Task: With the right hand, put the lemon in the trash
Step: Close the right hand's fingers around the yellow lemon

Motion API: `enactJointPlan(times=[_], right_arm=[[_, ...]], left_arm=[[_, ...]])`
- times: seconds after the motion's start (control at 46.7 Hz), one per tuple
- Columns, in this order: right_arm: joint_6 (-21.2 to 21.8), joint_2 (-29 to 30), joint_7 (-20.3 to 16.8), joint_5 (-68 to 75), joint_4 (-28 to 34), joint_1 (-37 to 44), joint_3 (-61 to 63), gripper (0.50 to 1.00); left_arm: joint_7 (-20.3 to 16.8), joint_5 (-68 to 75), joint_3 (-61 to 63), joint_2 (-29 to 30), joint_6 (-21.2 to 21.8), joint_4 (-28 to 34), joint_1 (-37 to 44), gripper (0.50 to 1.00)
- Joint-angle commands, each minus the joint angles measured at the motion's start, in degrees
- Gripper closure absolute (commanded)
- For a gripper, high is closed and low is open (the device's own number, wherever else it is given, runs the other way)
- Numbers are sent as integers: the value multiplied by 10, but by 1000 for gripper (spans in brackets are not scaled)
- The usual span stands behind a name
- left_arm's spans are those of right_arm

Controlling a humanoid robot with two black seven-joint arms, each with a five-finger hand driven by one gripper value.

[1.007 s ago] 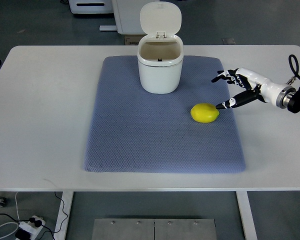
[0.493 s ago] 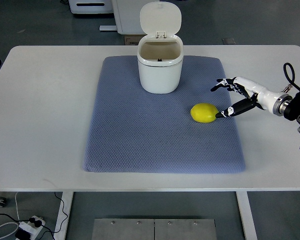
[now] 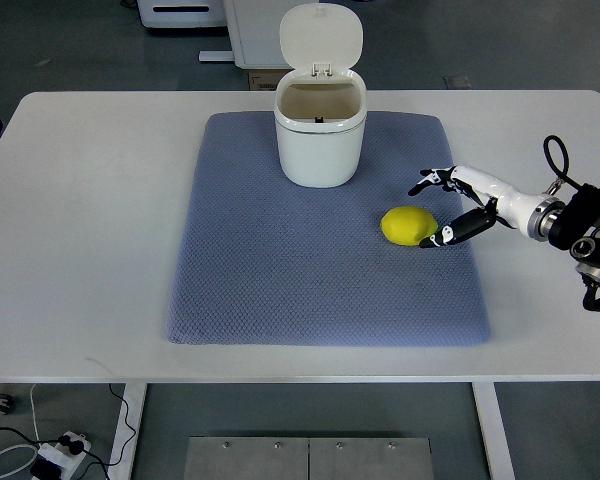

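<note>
A yellow lemon [image 3: 408,226] lies on the blue-grey mat [image 3: 280,270], right of centre. A white trash bin [image 3: 320,132] stands at the back of the mat with its lid flipped up and its mouth open. My right hand [image 3: 427,211] comes in from the right edge and is open, fingers spread around the lemon's right side. Its thumb tip [image 3: 432,240] touches or nearly touches the lemon's lower right, and the other fingertips [image 3: 423,182] hover above and behind it. The lemon rests on the mat, not gripped. The left arm is out of view.
The mat lies on a white table [image 3: 90,220]. The table's front edge runs along the bottom of the view. White equipment and a cardboard box stand on the floor behind the table, beyond the bin.
My right hand has moved left and down toward the lemon, from just beside it to straddling its right side. The lemon and the bin have not moved.
</note>
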Motion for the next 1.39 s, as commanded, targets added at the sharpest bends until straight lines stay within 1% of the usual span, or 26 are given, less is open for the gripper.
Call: enactJointPlan(times=[0.0,0.15,0.278,0.428,0.6,0.685,0.728,0.921,0.964,1.071,1.178,1.285,1.371], right_arm=[[-3,1,0,0,0,1,-3,500],[-5,6,-2,1,0,1,-3,505],[-8,7,-2,2,1,0,-3,517],[-8,7,-3,2,7,1,-3,544],[-8,8,-3,2,10,0,-3,551],[-8,13,-4,1,10,0,-3,582],[-9,14,-4,1,10,0,-5,588],[-19,14,-3,1,10,2,-19,592],[-19,14,-3,1,10,4,-20,609],[-19,14,-2,1,10,9,-28,670],[-20,14,-1,1,11,15,-32,764],[-20,14,0,1,13,19,-32,827],[-20,14,0,1,20,23,-32,887]], left_arm=[[0,0,0,0,0,0,0,500],[0,0,0,0,0,0,0,500],[0,0,0,0,0,0,0,500],[0,0,0,0,0,0,0,500],[0,0,0,0,0,0,0,500],[0,0,0,0,0,0,0,500],[0,0,0,0,0,0,0,500],[0,0,0,0,0,0,0,500],[0,0,0,0,0,0,0,500],[0,0,0,0,0,0,0,500],[0,0,0,0,0,0,0,500],[0,0,0,0,0,0,0,500],[0,0,-1,0,0,0,0,500]])
